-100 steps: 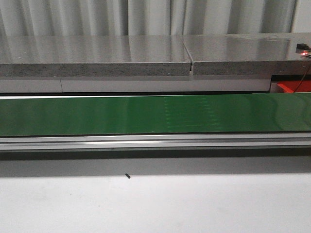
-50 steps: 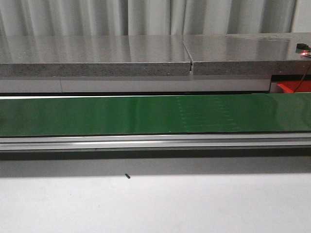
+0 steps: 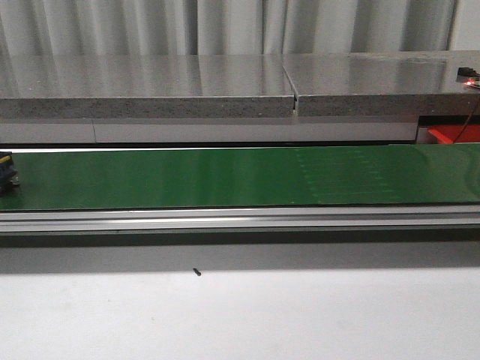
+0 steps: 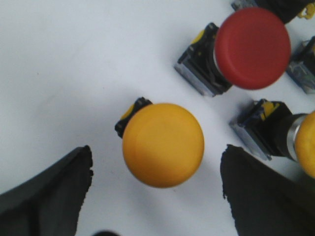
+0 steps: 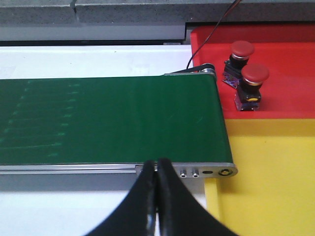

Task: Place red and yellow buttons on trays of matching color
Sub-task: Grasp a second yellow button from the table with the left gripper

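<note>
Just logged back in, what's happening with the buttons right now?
The left claw hangs open over a yellow button on the white table, not gripping it yet. The right claw is shut and empty by the end of the green belt. Two red buttons already sit in the red tray; what shows of the yellow tray is bare.

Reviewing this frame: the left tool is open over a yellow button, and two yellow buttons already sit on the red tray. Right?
Not quite. The right wrist view shows the two buttons on the red tray are red, not yellow. The left tool is indeed open over a yellow button.
</note>
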You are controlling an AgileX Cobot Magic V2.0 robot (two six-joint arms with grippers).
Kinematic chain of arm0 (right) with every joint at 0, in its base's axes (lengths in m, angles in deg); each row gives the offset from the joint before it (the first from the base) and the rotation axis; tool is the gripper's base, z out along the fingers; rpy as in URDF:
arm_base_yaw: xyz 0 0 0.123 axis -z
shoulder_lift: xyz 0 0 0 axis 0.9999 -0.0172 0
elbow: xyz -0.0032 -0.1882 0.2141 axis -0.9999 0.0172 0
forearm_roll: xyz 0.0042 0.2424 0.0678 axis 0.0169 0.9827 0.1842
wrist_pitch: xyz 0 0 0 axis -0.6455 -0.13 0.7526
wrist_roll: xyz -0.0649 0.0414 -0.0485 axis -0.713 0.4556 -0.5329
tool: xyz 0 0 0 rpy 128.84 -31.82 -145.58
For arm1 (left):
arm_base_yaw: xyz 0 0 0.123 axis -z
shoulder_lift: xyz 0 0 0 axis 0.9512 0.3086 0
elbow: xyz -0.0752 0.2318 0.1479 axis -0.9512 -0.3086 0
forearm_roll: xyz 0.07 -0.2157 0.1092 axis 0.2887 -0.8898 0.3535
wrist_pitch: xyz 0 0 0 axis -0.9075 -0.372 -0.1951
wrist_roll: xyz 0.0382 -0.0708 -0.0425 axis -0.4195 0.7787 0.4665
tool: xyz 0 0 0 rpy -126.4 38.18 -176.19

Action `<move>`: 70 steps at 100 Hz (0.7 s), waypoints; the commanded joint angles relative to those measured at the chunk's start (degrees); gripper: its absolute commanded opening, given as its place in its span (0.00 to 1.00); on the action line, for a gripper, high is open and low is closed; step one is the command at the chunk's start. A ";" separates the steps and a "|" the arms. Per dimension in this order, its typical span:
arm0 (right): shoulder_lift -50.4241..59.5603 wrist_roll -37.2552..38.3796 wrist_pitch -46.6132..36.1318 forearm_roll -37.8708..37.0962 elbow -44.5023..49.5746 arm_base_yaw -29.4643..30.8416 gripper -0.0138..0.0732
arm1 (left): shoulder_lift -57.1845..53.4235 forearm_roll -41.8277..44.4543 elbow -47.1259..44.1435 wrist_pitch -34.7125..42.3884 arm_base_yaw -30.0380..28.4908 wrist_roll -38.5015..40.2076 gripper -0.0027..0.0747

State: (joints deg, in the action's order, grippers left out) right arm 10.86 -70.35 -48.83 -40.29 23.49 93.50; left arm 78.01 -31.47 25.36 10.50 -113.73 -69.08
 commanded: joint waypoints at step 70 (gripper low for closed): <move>0.04 -0.27 -4.10 -0.25 -1.41 0.00 0.09 | -2.11 -1.04 1.36 5.78 0.23 0.50 0.37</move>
State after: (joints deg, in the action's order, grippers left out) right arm 10.86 -70.35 -48.83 -40.29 23.49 93.50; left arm 78.16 -31.47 25.36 15.23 -113.73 -69.08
